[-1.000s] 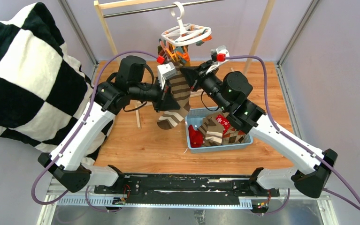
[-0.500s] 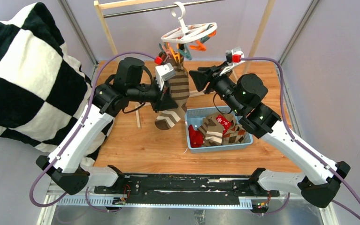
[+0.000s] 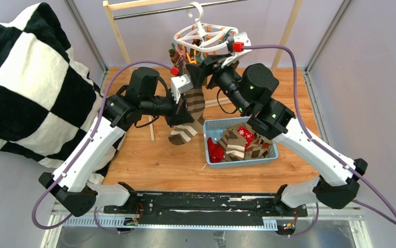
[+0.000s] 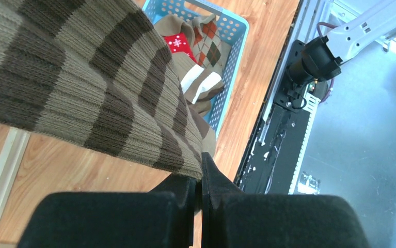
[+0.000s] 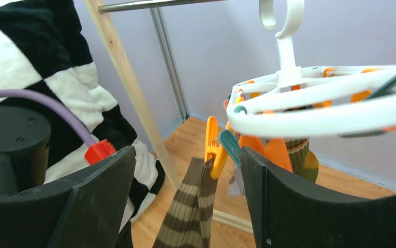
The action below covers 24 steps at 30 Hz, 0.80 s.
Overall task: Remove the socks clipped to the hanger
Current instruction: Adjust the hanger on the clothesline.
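- Top view: the white plastic hanger (image 3: 204,37), an oval double ring, hangs by its hook from the metal rod (image 3: 149,11) of the wooden rack (image 3: 117,31).
- One taupe-and-brown striped sock (image 3: 193,111) hangs straight down below the hanger, its cuff up among the clips.
- The left gripper (image 3: 183,113) is below the hanger, at the sock's mid-leg. The right gripper (image 3: 195,72) is just under the hanger's ring, at the cuff.
- A blue basket (image 3: 206,142), below and right of the hanger, holds the freed socks (image 3: 242,142): red snowflake, argyle and striped.
- Left wrist view: the left gripper's (image 4: 200,173) jaws are pressed together on the thin edge of the ribbed knit. It is a shallow pinch on soft, stretchy fabric.
- Right wrist view: the right gripper's (image 5: 185,170) jaws stand wide apart and hold nothing. They straddle the orange clothespin (image 5: 212,144) that bites the sock cuff under the hanger.
- A teal clothespin (image 5: 229,147) sits touching the orange one. An olive sock (image 5: 301,155) hangs further along the ring.
- Risk: the jaws could close on the cuff or on the teal neighbour instead of the orange levers, and the clip would not open.
- Risk: a downward pull by the left arm before the clip opens could tilt the light hanger or lift its hook off the rod.
- Risk: the ribbed edge could slip out of the shallow pinch.
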Each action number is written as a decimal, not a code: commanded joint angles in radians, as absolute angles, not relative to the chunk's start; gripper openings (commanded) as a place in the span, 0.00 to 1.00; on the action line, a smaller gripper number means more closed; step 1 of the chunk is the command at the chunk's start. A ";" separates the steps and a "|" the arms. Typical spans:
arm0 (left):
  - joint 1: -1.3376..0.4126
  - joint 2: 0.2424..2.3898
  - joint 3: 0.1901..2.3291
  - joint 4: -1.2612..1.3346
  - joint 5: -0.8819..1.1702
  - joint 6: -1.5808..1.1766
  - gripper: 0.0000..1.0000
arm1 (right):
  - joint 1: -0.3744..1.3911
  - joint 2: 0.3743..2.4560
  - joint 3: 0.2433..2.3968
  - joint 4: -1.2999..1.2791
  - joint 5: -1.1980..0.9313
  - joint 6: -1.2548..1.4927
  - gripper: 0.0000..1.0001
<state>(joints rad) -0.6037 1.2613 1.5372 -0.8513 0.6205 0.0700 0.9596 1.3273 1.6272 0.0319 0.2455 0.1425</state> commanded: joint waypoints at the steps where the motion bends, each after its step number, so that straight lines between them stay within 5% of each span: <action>1: -0.611 1.233 1.530 -0.859 0.638 0.090 0.00 | 0.965 1.403 1.714 0.010 0.273 0.133 0.78; 15: -0.611 1.208 1.509 -0.861 0.622 0.095 0.00 | 0.867 1.442 1.749 0.037 0.105 0.395 0.53; 24: -0.612 1.202 1.487 -0.861 0.597 0.107 0.00 | 0.853 1.266 1.617 0.072 0.159 0.372 0.78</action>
<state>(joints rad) -0.6029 1.2217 1.5093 -0.8497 0.6086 0.0879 0.8749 1.3518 1.6497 0.0410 0.1398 0.3748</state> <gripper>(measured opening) 0.020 0.736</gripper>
